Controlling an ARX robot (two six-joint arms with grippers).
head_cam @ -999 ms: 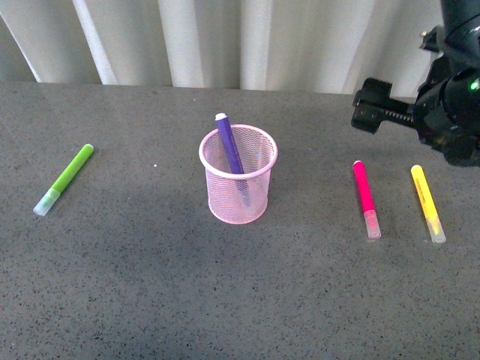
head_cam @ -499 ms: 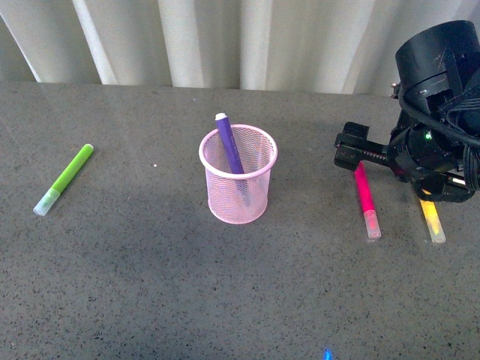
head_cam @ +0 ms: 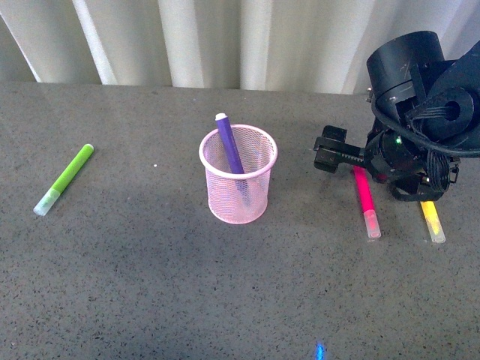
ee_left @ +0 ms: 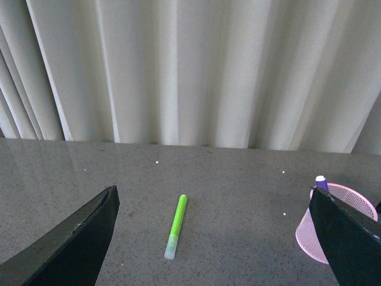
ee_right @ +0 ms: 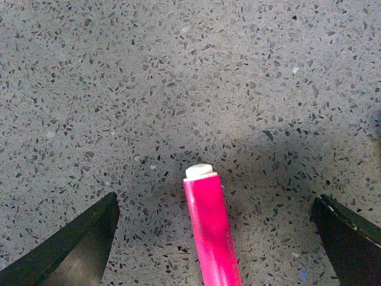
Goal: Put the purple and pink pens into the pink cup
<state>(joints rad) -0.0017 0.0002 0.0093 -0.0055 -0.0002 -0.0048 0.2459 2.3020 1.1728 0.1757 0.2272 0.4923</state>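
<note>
Our right gripper is wide open, jaws either side of the pink pen's far end, no contact. The pen lies flat on the tabletop. Purple pen leans inside the pink cup. Left gripper is open too.

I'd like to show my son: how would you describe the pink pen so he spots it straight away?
From the pink mesh cup mid-table, look right to the robot's black right hand. The pink pen lies flat on the table, its far end under that hand and its clear cap nearest us. Its only close neighbour, further right, is a yellow marker.
</note>
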